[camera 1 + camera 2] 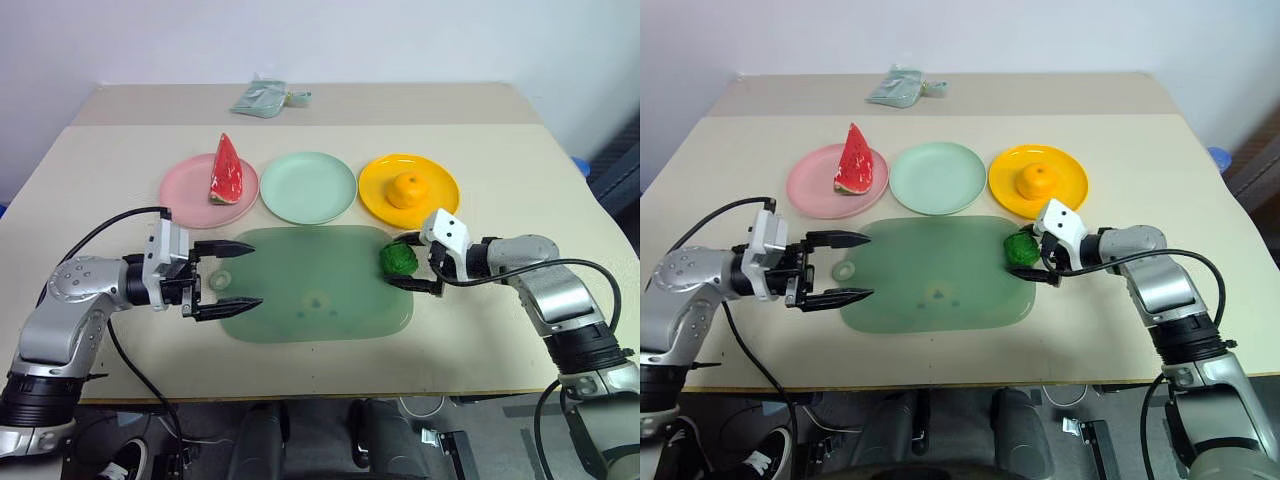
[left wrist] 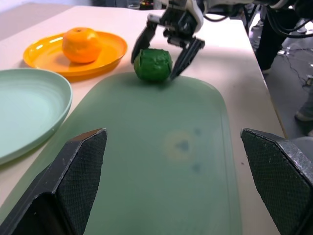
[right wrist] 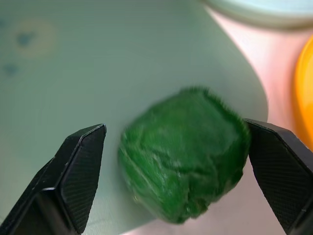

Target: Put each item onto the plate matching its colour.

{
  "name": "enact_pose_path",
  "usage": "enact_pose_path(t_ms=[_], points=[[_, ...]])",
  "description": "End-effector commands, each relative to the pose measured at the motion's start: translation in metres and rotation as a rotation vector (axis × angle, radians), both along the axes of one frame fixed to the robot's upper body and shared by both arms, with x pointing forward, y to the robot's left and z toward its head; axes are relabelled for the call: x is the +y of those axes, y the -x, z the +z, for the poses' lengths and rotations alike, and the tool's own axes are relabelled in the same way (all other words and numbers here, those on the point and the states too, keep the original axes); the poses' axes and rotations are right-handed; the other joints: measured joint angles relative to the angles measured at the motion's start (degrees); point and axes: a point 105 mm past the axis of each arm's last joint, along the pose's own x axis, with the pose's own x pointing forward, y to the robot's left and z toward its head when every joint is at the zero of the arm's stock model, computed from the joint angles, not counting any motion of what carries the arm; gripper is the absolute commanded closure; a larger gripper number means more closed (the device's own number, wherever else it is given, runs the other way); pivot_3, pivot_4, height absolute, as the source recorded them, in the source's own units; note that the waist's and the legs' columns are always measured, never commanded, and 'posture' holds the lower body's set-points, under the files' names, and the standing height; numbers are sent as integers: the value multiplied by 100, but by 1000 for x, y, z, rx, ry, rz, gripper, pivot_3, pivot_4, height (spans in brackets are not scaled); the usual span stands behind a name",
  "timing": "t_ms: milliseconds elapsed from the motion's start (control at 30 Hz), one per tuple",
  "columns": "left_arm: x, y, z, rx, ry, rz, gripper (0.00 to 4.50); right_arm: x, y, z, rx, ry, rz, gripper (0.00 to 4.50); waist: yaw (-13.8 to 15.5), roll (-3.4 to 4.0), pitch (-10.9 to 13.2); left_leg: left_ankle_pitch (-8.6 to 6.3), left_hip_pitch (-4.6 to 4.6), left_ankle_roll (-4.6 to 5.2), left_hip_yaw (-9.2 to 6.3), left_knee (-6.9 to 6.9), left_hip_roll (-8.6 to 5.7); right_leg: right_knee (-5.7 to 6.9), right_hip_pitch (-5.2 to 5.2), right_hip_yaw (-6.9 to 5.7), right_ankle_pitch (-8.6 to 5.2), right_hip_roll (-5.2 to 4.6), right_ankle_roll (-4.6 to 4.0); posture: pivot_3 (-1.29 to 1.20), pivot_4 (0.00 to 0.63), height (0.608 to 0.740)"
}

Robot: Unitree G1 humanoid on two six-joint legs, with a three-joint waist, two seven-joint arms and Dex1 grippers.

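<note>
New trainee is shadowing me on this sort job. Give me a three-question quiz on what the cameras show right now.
1. True or false: the orange sits on the yellow plate.
2. Which plate has nothing on it? A pink, B mint green, C yellow.
3. Fill in: the right gripper has its fingers on either side of the ____, at the corner of the tray.

Key: 1 true. 2 B, the mint green plate. 3 green lump.

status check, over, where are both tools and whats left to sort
Left tool open, idle over tray. Right tool straddling green lump at tray's corner, not yet gripped. Watermelon on pink plate, orange on yellow plate. Mint plate bare, path clear.
</note>
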Motion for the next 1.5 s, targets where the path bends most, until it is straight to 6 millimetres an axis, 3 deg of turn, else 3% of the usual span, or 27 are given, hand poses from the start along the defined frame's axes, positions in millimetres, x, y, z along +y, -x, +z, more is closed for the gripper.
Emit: enact_pose_path(t_ms=[33,100,233,333,400,633,800,867,933,1000,1100,1267,1500], points=[[-3,1,7,-53,-13,-14,0,3,-5,20,-52,-34,2,1352,-1,0,0,0,0,0,0,0,0,1,0,0,0,0,0,0,150,740],[-3,1,8,-56,-11,-11,0,7,-4,26,-74,-53,22,1863,-1,0,0,0,0,0,0,0,0,1,0,0,0,1,0,0,150,740],[0,-8,9,-61,2,48,0,18,-14,55,-151,-182,-2,1863,-2,0,0,0,0,0,0,0,0,2,0,0,0,0,0,0,150,740],[10,-37,16,-61,48,237,0,39,-22,70,-216,-240,12,1863,3,0,0,0,1,0,-2,0,0,4,0,0,0,2,0,0,150,740],[12,-49,21,-55,95,320,0,61,-30,74,-265,-256,14,1863,-3,-1,-1,0,0,0,-3,3,0,6,0,-1,1,2,1,0,150,740],[7,-57,17,-101,84,403,0,136,-65,87,-393,-341,-23,1863,-37,0,0,1,-4,-1,-1,-2,0,7,-9,0,1,2,1,0,150,740],[8,-56,20,-135,86,433,0,155,-88,78,-407,-323,-92,1863,5,-2,-1,1,-6,-2,0,0,-1,7,-7,0,1,-2,1,0,150,740],[8,-54,20,-144,86,440,0,156,-94,73,-394,-315,-112,1863,-6,-2,-1,1,-5,-2,1,0,-2,6,-5,0,1,-4,1,0,150,740],[10,-52,21,-163,79,451,0,155,-98,66,-365,-310,-133,795,-24,-2,-1,1,-4,-2,1,-1,-2,7,-6,0,1,-3,1,0,150,740],[13,-51,22,-171,78,465,0,153,-100,66,-365,-319,-143,53,-32,-1,-1,1,-5,-2,0,-2,-1,7,-6,0,1,-2,1,0,150,740],[13,-51,21,-170,76,469,0,146,-103,74,-379,-358,-157,53,-46,-1,0,1,-5,-2,1,-3,-1,7,-8,0,1,-3,1,0,150,740],[5,-45,24,-169,104,398,0,118,-92,104,-317,-641,-121,53,-18,-1,0,1,-5,-2,1,-3,0,7,-7,1,1,-3,1,0,150,740],[11,-31,33,-175,135,267,0,66,-12,109,-328,-673,149,53,14,0,0,0,-4,-1,-1,-3,-2,0,2,-3,2,-7,2,0,150,740]])
